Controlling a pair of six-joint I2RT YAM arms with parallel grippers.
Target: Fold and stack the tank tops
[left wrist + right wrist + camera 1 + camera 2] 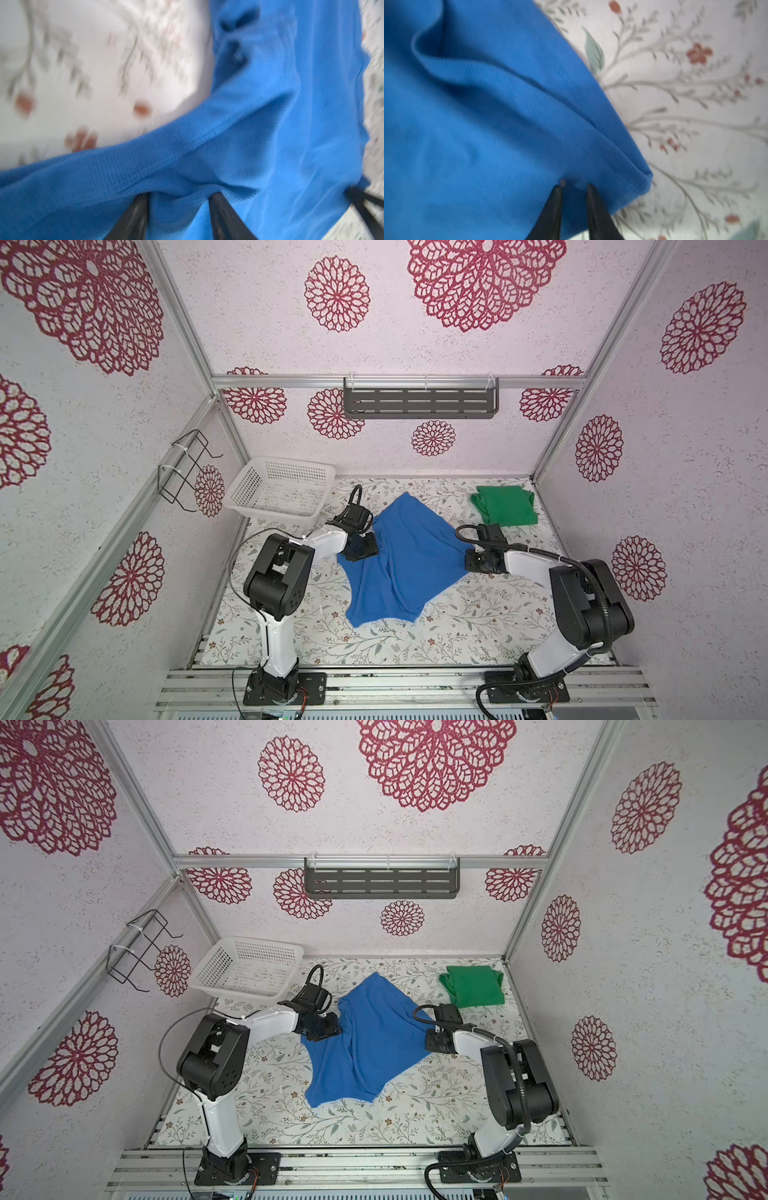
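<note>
The blue top is spread, rumpled, across the middle of the tabletop; the green top is laid folded at the far right corner. Opposite edges of the blue top are clamped by the left gripper and the right gripper.

Light: bright, even, from overhead | Shadows: you get only soft ones on the tablecloth | Top views: sharp, walls bowed at your edges | Wrist views: smeared; blue tank top weave readable, tablecloth blurred
</note>
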